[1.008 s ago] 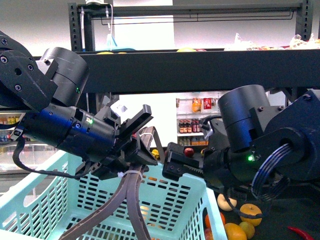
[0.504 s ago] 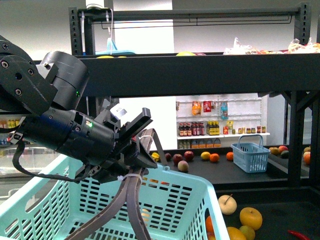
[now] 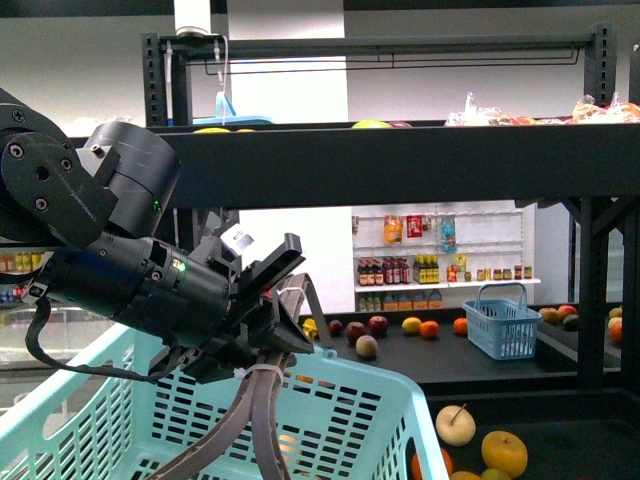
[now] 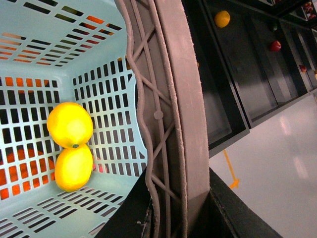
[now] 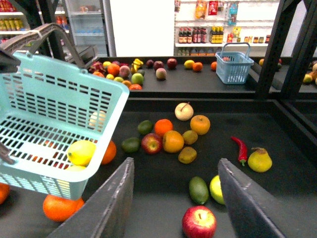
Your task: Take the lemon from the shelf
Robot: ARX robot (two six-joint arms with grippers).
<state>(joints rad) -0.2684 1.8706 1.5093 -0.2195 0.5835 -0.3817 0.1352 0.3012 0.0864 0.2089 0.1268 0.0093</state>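
Right wrist view: the right fingers [image 5: 242, 198] gape wide, empty, over the shelf [image 5: 148, 198], apparently the approach step. The left fingers [image 4: 233, 213] clamp the basket handle [image 4: 181, 99]; next, centre over the lemon [image 5: 260, 159].

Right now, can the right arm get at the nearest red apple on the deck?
Probably yes: the right gripper is open above the shelf, and that red apple lies uncovered in line between its fingers.

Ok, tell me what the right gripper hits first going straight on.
Probably the red apple seen between the open right gripper's fingers on the shelf deck; depth is unclear, so the green fruit beside it might come first.
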